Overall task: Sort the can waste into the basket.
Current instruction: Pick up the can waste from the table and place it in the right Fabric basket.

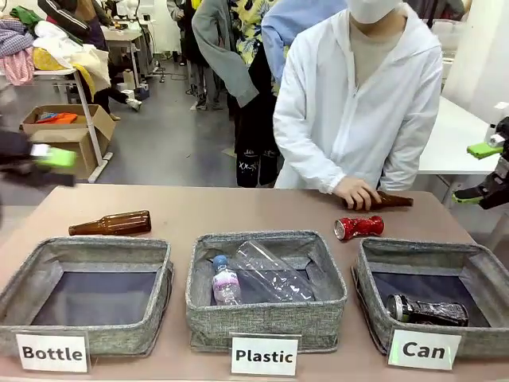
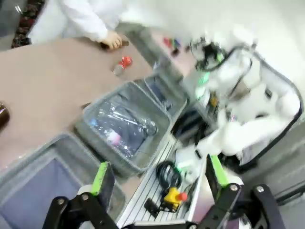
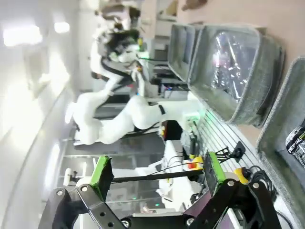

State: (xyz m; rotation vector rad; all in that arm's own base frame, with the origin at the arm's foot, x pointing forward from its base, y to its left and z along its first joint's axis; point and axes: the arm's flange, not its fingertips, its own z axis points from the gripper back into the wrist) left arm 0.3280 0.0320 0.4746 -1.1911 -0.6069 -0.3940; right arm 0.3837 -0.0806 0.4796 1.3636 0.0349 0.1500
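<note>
The brown table [image 1: 238, 208] is carrying the grey basket [image 1: 370, 286] signed "Can" at the near right, the black can [image 1: 427, 310] lying inside. The left gripper [image 2: 158, 167] and the right gripper [image 3: 156, 162] are hanging wide open, gripping nothing. The red can [image 1: 359, 228] is lying just beyond the basket, near a person's hand [image 1: 358, 193]
</note>
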